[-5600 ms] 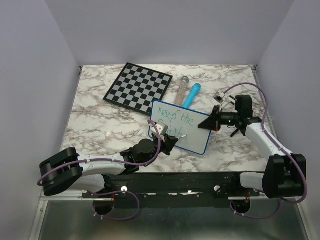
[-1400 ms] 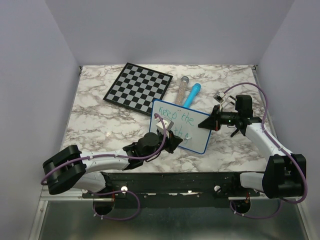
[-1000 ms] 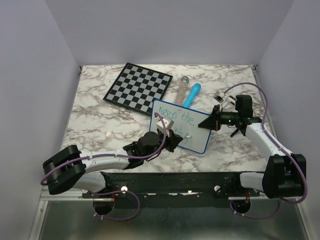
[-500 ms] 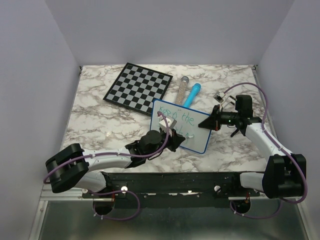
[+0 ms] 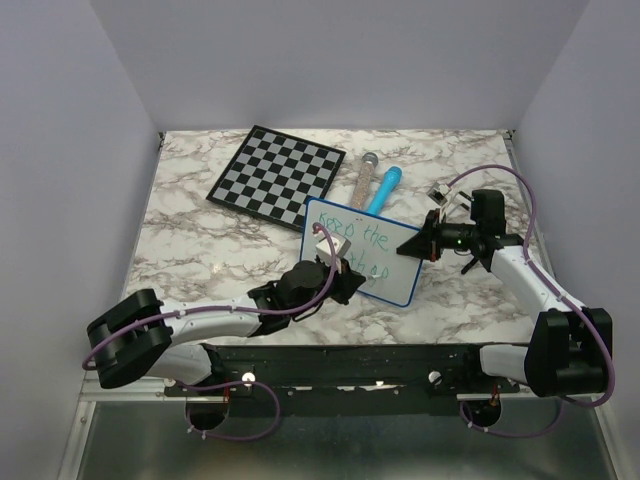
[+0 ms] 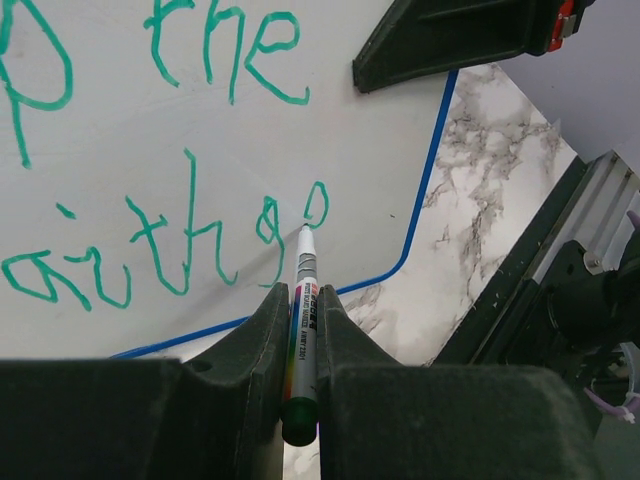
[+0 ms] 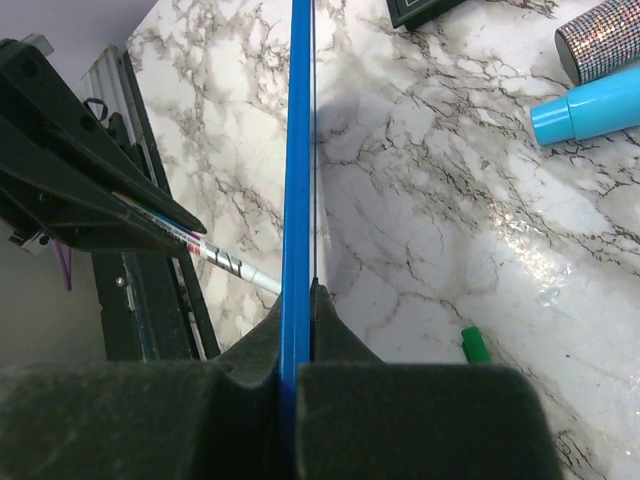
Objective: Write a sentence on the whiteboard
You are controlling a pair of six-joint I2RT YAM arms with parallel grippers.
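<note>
The whiteboard (image 5: 395, 266), white with a blue rim, is held tilted up by my right gripper (image 5: 424, 246), shut on its right edge; the rim (image 7: 298, 150) shows edge-on between that gripper's jaws. Green words of the sentence (image 5: 362, 240) cover the board: "the" (image 6: 225, 50) above a second line (image 6: 160, 245). My left gripper (image 5: 345, 270) is shut on a marker (image 6: 302, 330), white-barrelled with a green end. The marker's tip touches the board at the last letter (image 6: 315, 205) of the second line. The marker also shows in the right wrist view (image 7: 215, 257).
A black-and-white chessboard (image 5: 277, 171) lies at the back left. A glittery tube (image 5: 362, 177) and a light blue tube (image 5: 384, 188) lie behind the whiteboard. A green marker cap (image 7: 475, 345) lies on the marble table behind the board. The black frame rail (image 6: 540, 300) runs along the near edge.
My left gripper has carried the marker rightwards along the second line, adding letters. The board and my right gripper have stayed put.
</note>
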